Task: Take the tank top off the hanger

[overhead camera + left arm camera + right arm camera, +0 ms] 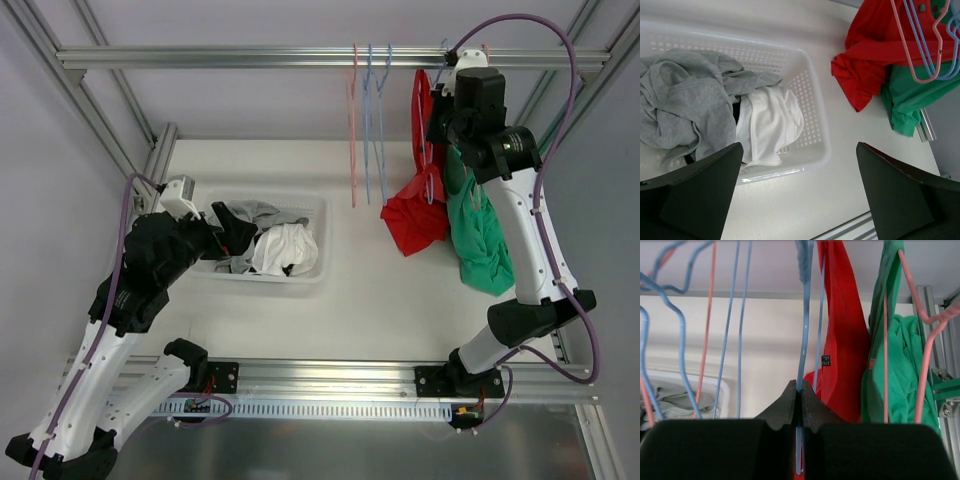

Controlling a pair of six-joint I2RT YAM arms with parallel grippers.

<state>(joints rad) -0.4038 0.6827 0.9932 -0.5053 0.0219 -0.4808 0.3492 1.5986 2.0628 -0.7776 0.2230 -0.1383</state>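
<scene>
At the far right of the rail [250,57], the right arm [530,230] stands tall from its base, its forearm rising steeply and the wrist bent in toward the hanging clothes. The left arm [140,280] is folded low, leaning over the near-left corner of the white basket [318,270]. Its left gripper [797,165] hangs spread wide above the basket's grey and white laundry, holding nothing.

The red tank top [415,215] hangs from the rail, draped long with its hem bunched just above the table [380,310]. It touches a green garment [480,240] on its right. The right gripper [799,392] is pinched tight on a thin wire of the blue hanger [804,340], just left of the red fabric; a second blue strand runs down the fabric's front.
</scene>
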